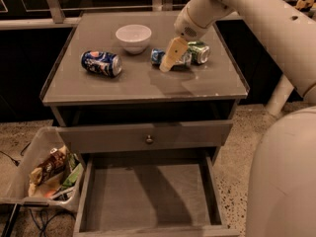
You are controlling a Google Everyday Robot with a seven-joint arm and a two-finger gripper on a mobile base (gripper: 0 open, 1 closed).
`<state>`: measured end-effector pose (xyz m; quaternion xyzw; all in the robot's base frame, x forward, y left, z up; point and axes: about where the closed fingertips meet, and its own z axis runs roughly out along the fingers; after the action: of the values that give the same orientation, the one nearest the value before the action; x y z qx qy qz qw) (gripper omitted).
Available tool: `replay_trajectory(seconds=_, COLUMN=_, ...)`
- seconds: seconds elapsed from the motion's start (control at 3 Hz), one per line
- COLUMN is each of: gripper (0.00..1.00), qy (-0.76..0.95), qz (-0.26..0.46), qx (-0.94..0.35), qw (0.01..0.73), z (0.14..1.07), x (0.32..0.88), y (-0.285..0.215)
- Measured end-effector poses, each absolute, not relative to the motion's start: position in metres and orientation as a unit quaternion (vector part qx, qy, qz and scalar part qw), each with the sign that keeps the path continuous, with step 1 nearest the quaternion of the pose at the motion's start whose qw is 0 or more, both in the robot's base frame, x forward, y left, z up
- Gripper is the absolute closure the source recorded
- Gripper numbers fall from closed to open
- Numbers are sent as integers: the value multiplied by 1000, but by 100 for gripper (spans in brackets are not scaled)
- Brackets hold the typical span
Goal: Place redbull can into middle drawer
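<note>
The redbull can (pixel 159 56) lies on its side on the cabinet top (pixel 143 78), slim, light blue and silver, partly covered by my gripper. My gripper (pixel 169 58) hangs from the white arm at the upper right and sits right over the can's middle. A green can (pixel 199 52) lies just to the can's right. The middle drawer (pixel 148 194) is pulled out at the bottom, a grey box with a bare floor.
A fatter dark-blue can (pixel 101 63) lies on the left of the top. A white bowl (pixel 133 37) stands at the back. A closed drawer front with a round knob (pixel 148 139) is above the open drawer. A bin of snack packets (pixel 47 174) sits lower left.
</note>
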<state>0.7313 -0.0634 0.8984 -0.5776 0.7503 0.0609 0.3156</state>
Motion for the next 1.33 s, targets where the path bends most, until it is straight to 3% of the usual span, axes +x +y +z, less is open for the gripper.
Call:
replay_trajectory(seconds=0.33, gripper=0, qy=767, qz=19, qx=-568, qw=298, z=878, x=738, y=-65)
replay_trajectory(seconds=1.0, gripper=0, qy=754, qz=16, qx=-598, qw=273, z=847, x=739, y=-58)
replay_trajectory(seconds=1.33, gripper=18, qy=754, qz=16, qx=-598, qw=273, z=847, x=739, y=-58)
